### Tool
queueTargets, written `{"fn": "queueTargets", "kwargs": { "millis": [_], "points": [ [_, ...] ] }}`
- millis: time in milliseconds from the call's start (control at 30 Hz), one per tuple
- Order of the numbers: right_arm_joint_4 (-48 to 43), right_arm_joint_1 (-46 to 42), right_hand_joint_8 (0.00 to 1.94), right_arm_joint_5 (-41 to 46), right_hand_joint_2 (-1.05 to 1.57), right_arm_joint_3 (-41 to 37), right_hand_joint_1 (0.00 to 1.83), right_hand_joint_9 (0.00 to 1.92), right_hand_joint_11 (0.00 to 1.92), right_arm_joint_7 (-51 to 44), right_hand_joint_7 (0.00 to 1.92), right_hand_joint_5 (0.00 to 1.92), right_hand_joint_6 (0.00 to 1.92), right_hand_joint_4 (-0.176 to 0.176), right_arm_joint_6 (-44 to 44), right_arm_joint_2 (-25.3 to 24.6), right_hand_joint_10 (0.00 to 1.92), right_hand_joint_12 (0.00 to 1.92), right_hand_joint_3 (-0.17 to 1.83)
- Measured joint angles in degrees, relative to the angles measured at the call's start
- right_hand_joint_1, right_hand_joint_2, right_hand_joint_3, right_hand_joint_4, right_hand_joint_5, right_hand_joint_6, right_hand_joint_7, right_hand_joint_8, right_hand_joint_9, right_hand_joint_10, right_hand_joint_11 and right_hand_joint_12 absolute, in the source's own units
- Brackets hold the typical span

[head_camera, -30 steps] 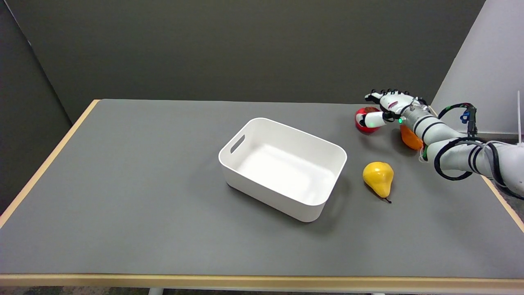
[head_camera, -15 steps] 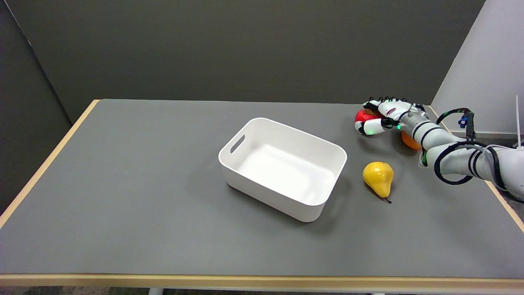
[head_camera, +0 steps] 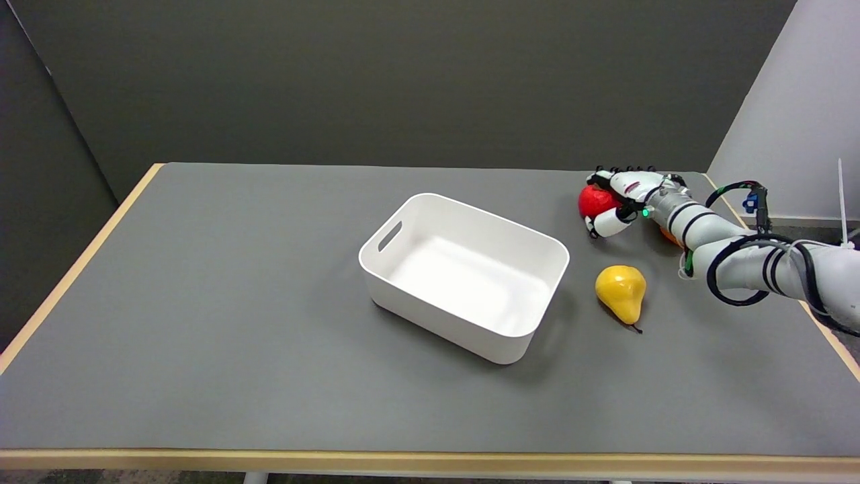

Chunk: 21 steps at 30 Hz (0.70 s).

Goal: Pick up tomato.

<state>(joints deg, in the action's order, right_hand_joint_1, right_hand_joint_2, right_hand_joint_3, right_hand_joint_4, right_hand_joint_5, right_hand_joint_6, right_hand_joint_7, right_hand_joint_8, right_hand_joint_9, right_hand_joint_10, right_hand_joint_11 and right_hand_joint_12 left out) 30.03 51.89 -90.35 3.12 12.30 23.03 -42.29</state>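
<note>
— Bin (head_camera: 463,275) at centre frame: one, white, handled, nothing inside.
— Fruit count?
— One tomato (head_camera: 595,199), red, upper right on table (head_camera: 201,302). One yellow pear (head_camera: 621,289) right of bin. One orange thing (head_camera: 668,235), mostly hidden behind arm.
— Right hand (head_camera: 621,198)?
— Still open around tomato, starting to close, fingers over top, thumb at near side.

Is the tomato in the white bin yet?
No, the tomato sits at the table's far right, well outside the white bin, with the right hand still open around it.
</note>
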Motion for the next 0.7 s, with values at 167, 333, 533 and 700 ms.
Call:
{"fn": "queueTargets", "kwargs": {
  "millis": [167, 333, 533, 700],
  "points": [
    [0.51, -0.09, 1.47, 0.00, 1.22, 0.00, 1.23, 0.72, 0.70, 0.00, 0.70, 0.38, 1.35, 0.031, 0.55, -0.10, 1.16, 1.58, 0.16],
    [0.89, -0.18, 1.33, 0.07, 1.19, -0.05, 1.33, 0.79, 0.84, 0.01, 0.76, 0.51, 1.59, -0.143, 1.45, -0.14, 1.48, 1.61, 0.13],
    [1.33, -0.55, 1.29, 0.11, 1.16, -0.37, 1.33, 0.80, 0.89, 0.08, 0.79, 0.56, 1.57, -0.137, 3.25, -0.21, 1.45, 1.61, 0.17],
    [2.24, -0.81, 1.27, 0.15, 1.15, -2.01, 1.34, 0.81, 0.91, 0.90, 0.80, 0.56, 1.56, -0.141, 6.16, 0.13, 1.44, 1.63, 0.17]
  ]
}}
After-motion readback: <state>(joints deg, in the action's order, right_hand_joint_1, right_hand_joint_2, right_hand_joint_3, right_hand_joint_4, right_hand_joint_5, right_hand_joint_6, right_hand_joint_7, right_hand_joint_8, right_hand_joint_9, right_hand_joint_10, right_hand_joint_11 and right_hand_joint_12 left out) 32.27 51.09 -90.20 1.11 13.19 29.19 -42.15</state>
